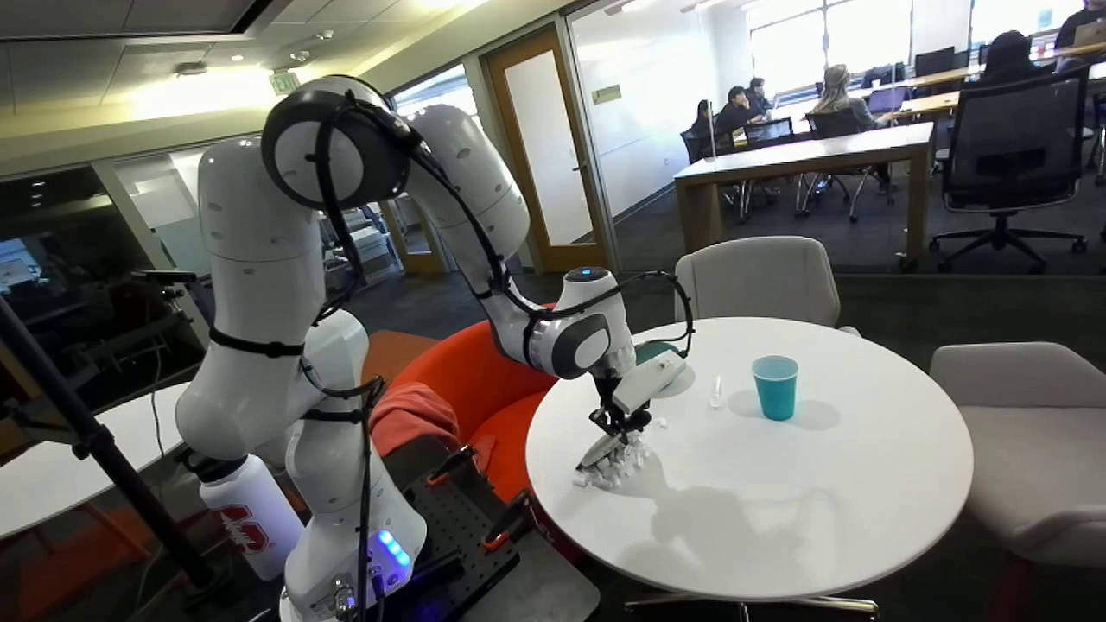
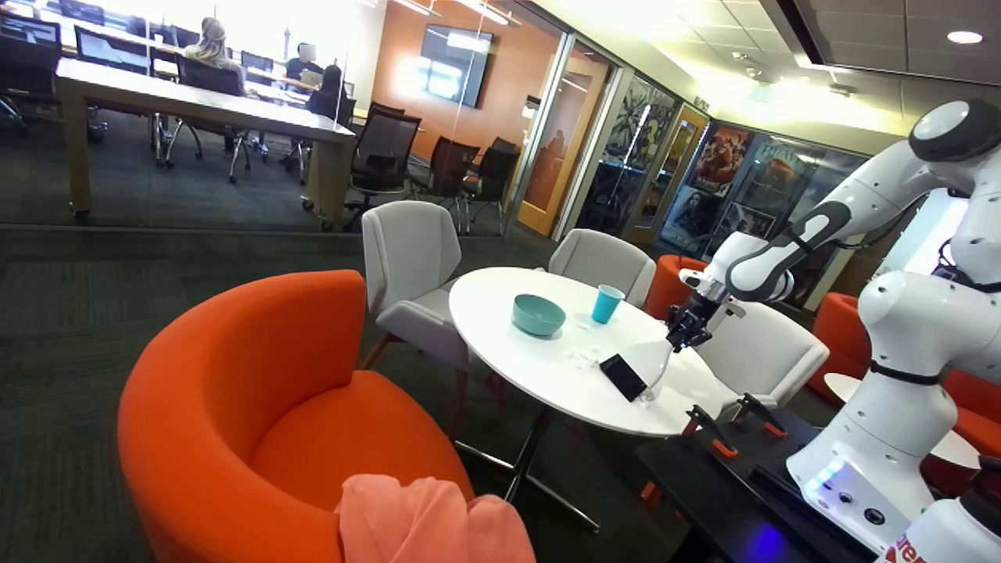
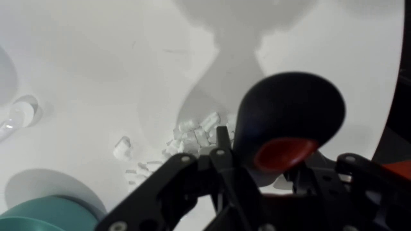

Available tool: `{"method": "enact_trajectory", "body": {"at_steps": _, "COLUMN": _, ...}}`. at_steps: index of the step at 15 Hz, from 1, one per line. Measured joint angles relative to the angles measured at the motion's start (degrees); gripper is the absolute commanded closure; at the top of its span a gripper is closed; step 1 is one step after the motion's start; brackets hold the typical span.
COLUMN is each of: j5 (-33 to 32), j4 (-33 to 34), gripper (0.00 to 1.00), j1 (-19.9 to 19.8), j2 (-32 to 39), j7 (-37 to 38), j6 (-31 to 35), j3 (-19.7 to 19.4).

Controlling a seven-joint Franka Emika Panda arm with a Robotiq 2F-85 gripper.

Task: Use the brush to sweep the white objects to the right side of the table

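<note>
My gripper (image 1: 620, 422) is shut on the brush and holds it tilted, low over the white round table (image 1: 829, 510). It also shows in an exterior view (image 2: 682, 338). The brush's dark rectangular head (image 2: 623, 377) is down at the table top. In the wrist view the brush's black handle end (image 3: 289, 109) with a red patch sits between the fingers (image 3: 265, 160). The white objects (image 3: 192, 138) are small pieces heaped beside the brush; they also show in both exterior views (image 1: 615, 468) (image 2: 583, 358). A stray piece (image 3: 122, 148) lies apart. The gripper hides part of the heap.
A teal bowl (image 2: 538, 314) stands on the table, partly behind the gripper in an exterior view (image 1: 654, 351). A blue cup (image 1: 775, 387) and a small clear item (image 1: 716, 393) are also on the table. Grey chairs (image 1: 760, 276) and orange chairs (image 2: 313, 407) surround it.
</note>
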Motion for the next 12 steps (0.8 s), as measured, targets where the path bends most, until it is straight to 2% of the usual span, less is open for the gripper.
{"method": "enact_trajectory", "body": {"at_steps": 5, "j5": -3.25, "j4": 0.77, "gripper": 0.86, "j1": -5.28, "j2": 2.91, "j7": -0.01, "j6": -2.05, "j3": -0.08}}
{"method": "enact_trajectory", "body": {"at_steps": 8, "j5": -3.09, "j4": 0.86, "gripper": 0.86, "j1": -7.64, "j2": 3.9, "j7": -0.92, "j6": -2.23, "j3": 0.39}}
{"method": "enact_trajectory", "body": {"at_steps": 9, "j5": -1.57, "j4": 0.68, "gripper": 0.86, "j1": -8.97, "j2": 3.88, "j7": -2.09, "j6": -2.23, "j3": 1.83}}
{"method": "enact_trajectory", "body": {"at_steps": 10, "j5": -0.92, "j4": 0.44, "gripper": 0.86, "j1": -11.94, "j2": 3.63, "j7": -2.38, "j6": -2.5, "j3": 5.28}}
{"method": "enact_trajectory", "body": {"at_steps": 12, "j5": 5.81, "j4": -0.59, "gripper": 0.86, "j1": -17.91, "j2": 2.89, "j7": -5.61, "j6": -2.85, "j3": 13.31}}
